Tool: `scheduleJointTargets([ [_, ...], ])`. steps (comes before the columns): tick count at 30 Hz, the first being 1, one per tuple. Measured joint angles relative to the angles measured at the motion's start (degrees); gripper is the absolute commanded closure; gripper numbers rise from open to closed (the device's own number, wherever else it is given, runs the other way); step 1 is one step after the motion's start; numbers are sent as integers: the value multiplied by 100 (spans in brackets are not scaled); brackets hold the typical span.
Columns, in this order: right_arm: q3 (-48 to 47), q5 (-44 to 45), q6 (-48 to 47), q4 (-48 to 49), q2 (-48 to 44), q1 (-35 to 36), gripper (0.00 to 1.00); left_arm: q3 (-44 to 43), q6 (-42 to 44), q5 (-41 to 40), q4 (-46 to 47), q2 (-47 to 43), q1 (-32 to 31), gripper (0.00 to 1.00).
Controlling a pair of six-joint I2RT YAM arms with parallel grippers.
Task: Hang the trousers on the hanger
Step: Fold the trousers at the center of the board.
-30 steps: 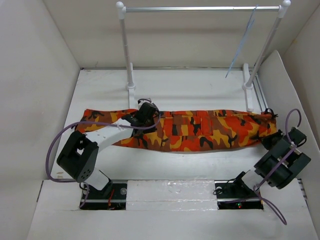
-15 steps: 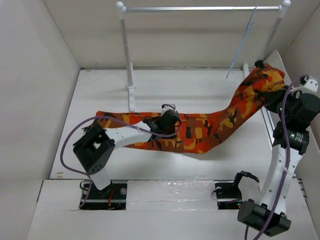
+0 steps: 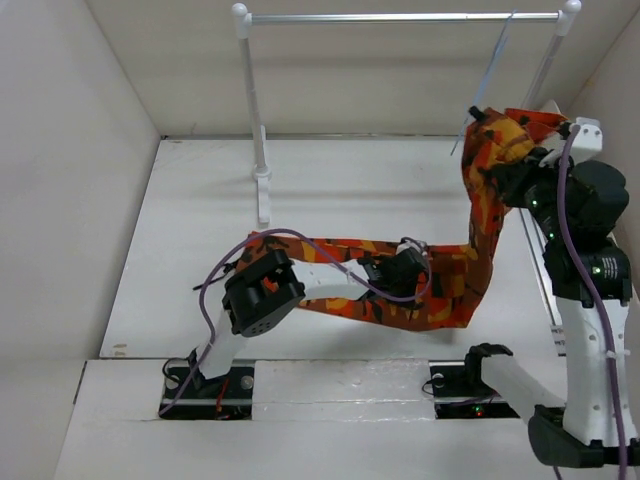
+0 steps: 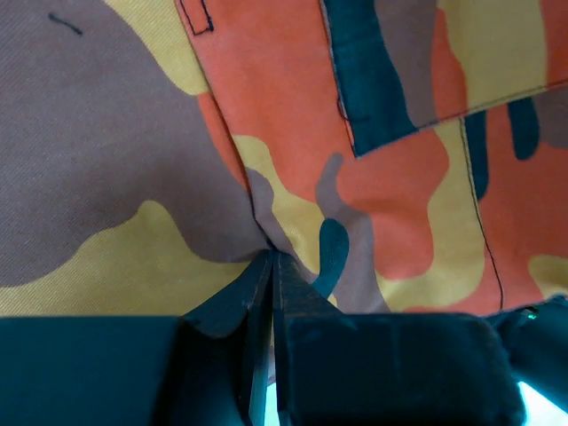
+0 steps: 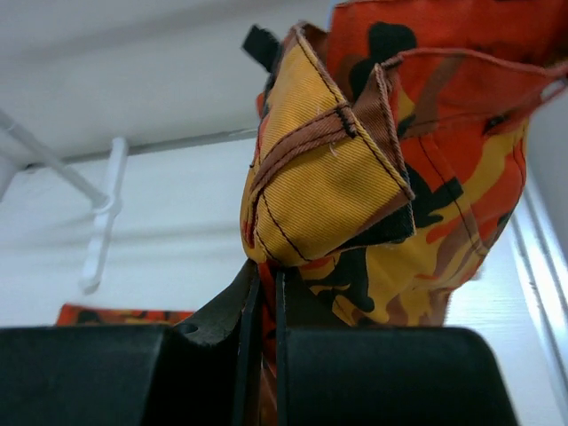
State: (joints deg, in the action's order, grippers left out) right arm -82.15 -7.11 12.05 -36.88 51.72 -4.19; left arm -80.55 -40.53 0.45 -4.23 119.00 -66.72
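Note:
The camouflage trousers (image 3: 440, 272) lie across the table and rise at the right end. My right gripper (image 3: 508, 172) is shut on the raised end (image 5: 337, 169) and holds it high, close to the pale blue hanger (image 3: 487, 85) that hangs from the rail. My left gripper (image 3: 412, 272) is shut on a fold of the trousers (image 4: 266, 177) low over the table, near the middle. The hanger does not show in the wrist views.
A rack with white posts (image 3: 252, 110) and a silver crossbar (image 3: 400, 17) stands at the back. White walls close in the table (image 3: 200, 200) on the left, back and right. The rack's white foot (image 5: 98, 217) shows in the right wrist view.
My right gripper has lifted its end of the trousers up and back toward the hanger. My left gripper has dragged the cloth to the right along the table.

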Motion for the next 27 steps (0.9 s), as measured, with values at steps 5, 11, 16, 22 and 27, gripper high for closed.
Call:
scheduleJointTargets([
  [5, 61, 874, 184, 85, 31, 1633, 100, 625, -118, -68, 131, -463, 55, 100],
  [11, 87, 2002, 328, 439, 533, 3386, 100, 2625, -98, -463, -494, -3965, 2081, 100],
  [16, -186, 2728, 337, 807, 1611, 4599, 100, 2573, 90, -603, -540, -6253, 4371, 100],
  [22, -778, 3075, 363, 1541, 3351, 5790, 85, 2098, 367, -763, -1329, -6629, 5176, 100],
  [27, -1102, 2533, 560, 2140, 5001, 6690, 34, 1458, 640, -1132, -1899, -6376, 5180, 96],
])
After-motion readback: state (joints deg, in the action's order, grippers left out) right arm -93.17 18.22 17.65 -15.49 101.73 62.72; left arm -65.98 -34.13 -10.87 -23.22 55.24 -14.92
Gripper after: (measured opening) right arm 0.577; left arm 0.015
